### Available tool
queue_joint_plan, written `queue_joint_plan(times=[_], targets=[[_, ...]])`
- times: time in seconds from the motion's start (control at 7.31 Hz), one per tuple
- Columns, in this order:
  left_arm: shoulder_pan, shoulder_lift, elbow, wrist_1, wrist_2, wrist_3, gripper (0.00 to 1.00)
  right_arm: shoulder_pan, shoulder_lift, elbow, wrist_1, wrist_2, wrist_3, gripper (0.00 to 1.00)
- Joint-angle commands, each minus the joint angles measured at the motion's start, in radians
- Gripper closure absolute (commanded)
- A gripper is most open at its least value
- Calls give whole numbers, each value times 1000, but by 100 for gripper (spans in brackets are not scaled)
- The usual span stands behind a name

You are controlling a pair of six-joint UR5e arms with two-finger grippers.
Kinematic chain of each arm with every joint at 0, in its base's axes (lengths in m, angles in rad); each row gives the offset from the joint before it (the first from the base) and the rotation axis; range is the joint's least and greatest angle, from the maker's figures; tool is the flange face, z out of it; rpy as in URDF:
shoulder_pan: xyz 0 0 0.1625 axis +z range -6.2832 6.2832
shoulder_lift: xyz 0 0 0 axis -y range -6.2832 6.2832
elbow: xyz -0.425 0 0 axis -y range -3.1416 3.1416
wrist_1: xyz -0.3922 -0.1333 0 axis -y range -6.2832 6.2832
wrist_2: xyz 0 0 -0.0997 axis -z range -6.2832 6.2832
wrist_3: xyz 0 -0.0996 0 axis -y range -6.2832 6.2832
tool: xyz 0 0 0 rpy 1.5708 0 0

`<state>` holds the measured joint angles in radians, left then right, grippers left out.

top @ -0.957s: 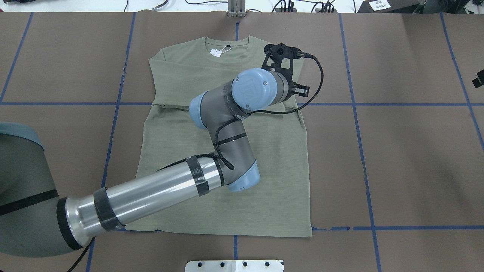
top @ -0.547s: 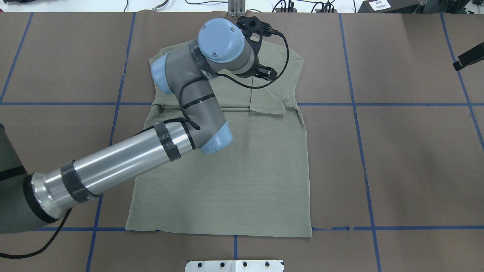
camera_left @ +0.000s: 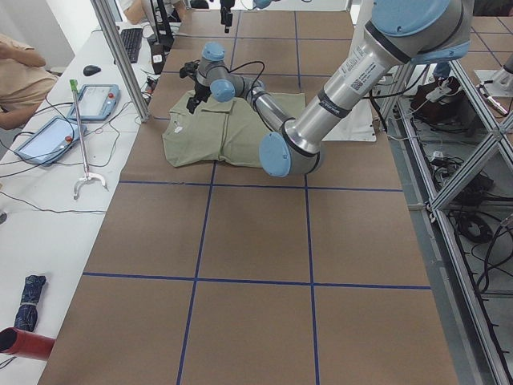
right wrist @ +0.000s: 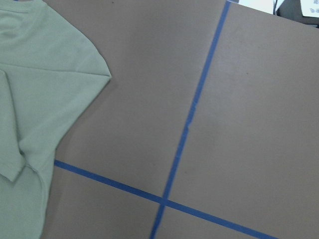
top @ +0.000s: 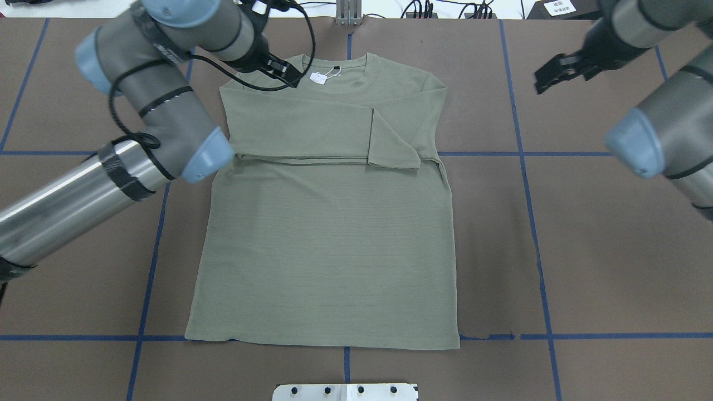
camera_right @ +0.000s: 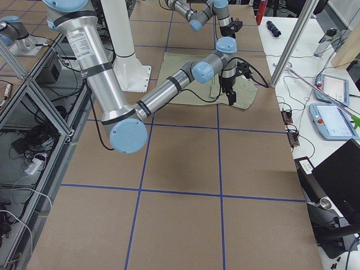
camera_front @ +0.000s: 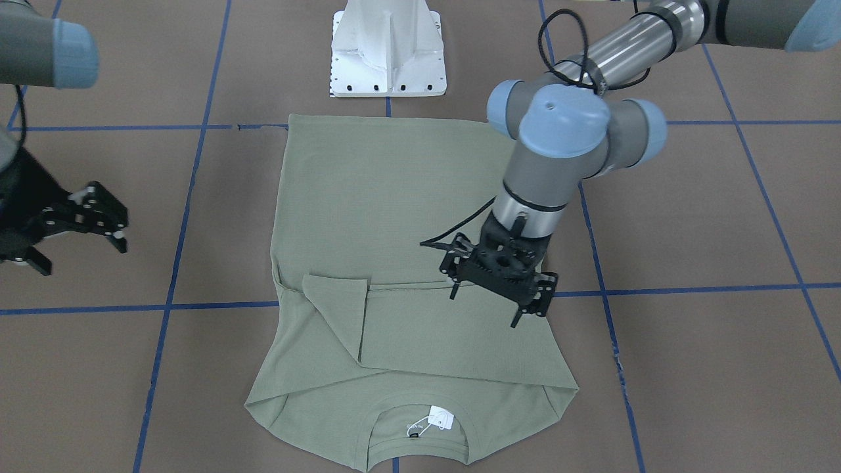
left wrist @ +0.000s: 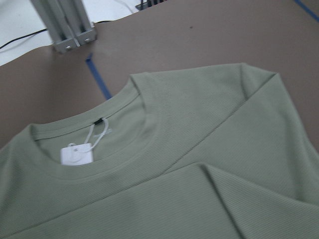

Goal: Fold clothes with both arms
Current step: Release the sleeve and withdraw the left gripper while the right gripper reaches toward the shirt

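The sage-green shirt [top: 328, 234] lies flat on the brown table, collar and white tag [top: 317, 78] at the far edge, hem towards the robot. Both sleeves are folded across the chest, one cuff end [top: 392, 147] lying right of centre. My left gripper [camera_front: 484, 307] hangs open and empty above the shirt's left shoulder, beside the collar. The left wrist view shows the collar and tag [left wrist: 77, 153] from close by. My right gripper [top: 548, 75] stands open and empty over bare table, to the right of the shirt's shoulder [right wrist: 45, 74].
Blue tape lines [top: 523, 156] cross the brown table cover. The white pedestal base [camera_front: 387, 49] sits at the robot's edge and a metal post [top: 348, 14] at the far edge. A side table holds tablets [camera_left: 48, 136], with a person [camera_left: 16, 68] sitting beside it.
My left arm has swung leftward from over the shirt's right shoulder to its left shoulder, uncovering the folded sleeves. The right arm has come in from the right edge.
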<state>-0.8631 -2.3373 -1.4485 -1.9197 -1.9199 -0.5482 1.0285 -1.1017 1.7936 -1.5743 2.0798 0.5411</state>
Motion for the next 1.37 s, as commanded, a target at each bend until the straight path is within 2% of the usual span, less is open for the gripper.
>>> queue_joint_plan(times=[0.0,0.14,0.41,0.68,0.96,1.23], targets=[[-107,131,-93,4,-95,152,0,-169,220,-176,-1,-173,174,10],[-152,159,-95,5,-169,216,0,-226,277,-244,0,-234,200,4],[-166,219,-102,-68,-177,234,0,-339,427,-411,-4,-373,295,2],[-166,219,-102,-70,-183,226,0,-430,451,-469,-3,-490,336,4],[-166,225,-102,-70,-183,221,0,-473,499,-570,0,-549,368,8],[-166,226,-102,-70,-183,220,0,-496,531,-655,60,-578,372,12]])
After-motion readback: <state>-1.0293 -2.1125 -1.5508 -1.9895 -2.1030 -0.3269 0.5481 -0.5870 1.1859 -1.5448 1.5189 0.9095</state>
